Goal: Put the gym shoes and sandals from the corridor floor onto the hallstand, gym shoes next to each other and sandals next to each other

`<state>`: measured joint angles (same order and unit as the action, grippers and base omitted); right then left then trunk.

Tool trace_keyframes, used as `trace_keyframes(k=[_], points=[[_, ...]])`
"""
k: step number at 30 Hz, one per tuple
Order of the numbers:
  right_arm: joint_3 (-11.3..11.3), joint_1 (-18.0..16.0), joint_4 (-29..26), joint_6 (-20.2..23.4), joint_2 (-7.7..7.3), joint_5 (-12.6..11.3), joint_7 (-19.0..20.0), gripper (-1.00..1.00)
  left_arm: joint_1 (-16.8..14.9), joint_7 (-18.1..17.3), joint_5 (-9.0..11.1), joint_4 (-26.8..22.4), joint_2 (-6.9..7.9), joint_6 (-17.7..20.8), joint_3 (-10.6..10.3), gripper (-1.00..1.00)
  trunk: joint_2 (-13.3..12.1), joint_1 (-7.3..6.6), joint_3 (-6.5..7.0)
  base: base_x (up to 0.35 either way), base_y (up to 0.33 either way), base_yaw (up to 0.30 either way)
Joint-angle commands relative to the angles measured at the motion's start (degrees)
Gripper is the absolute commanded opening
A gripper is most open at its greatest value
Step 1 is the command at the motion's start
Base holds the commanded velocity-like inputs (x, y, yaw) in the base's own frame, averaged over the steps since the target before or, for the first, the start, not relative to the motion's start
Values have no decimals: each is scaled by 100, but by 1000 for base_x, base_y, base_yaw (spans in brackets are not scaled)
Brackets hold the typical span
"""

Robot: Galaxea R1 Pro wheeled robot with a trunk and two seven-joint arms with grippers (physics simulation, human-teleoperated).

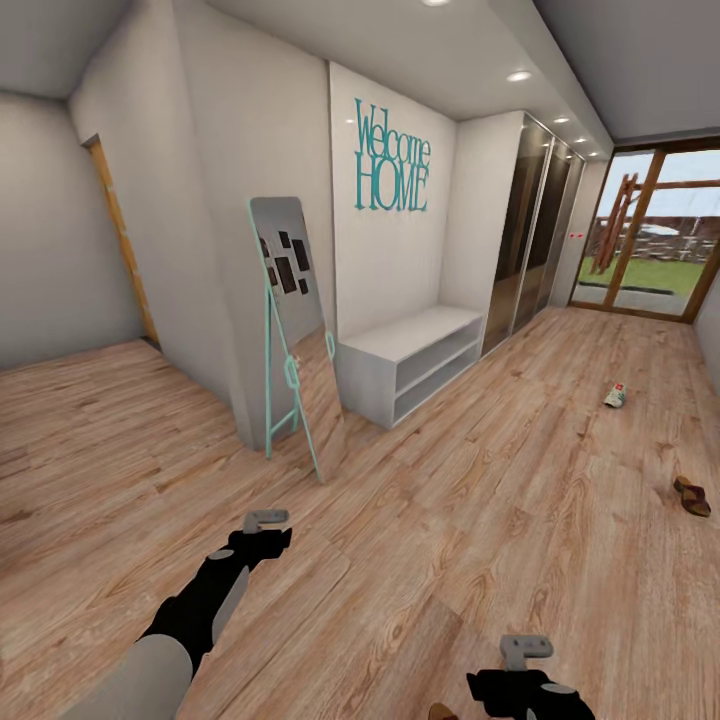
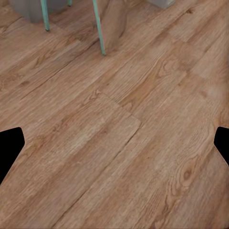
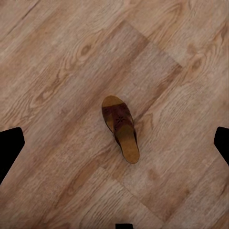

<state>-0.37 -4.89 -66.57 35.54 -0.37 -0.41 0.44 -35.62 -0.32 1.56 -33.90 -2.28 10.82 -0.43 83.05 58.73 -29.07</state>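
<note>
We are holding our left gripper [image 1: 268,522] over bare corridor floor [image 1: 480,500], fingers spread. The hallstand [image 1: 410,360] is sitting against the wall ahead. Our right gripper [image 3: 114,143], fingers spread, is hovering above a sandal [image 3: 121,128]. Farther right, a gym shoe [image 1: 615,396] and another sandal [image 1: 692,496] are lying on the floor.

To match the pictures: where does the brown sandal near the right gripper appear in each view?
Head view: sandal at the bottom edge, beside the right gripper.
Right wrist view: middle of the picture, flat on the plank floor.
Left wrist view: plank floor and mirror legs instead.
Shared landmark: the plank floor.
</note>
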Motion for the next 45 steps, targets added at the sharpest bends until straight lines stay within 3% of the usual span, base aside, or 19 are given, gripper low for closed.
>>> trace_keyframes(k=[1, 25, 45], points=[[-9, -3, -16, 31, -6, -10, 6, 100, -3, -3, 19, -11, -2, 32, -10, 100, 3, 0, -6, 0, 0, 0], [-3, -3, -48, 34, -15, 14, 0, 100, -6, -3, 19, -11, -9, 32, -10, 100, 3, 0, -6, 0, 0, 0], [-25, -3, -19, 22, -15, 8, 9, 100, -6, -3, 19, -12, -10, 29, -19, 100, 806, 439, -478, 0, 0, 0]])
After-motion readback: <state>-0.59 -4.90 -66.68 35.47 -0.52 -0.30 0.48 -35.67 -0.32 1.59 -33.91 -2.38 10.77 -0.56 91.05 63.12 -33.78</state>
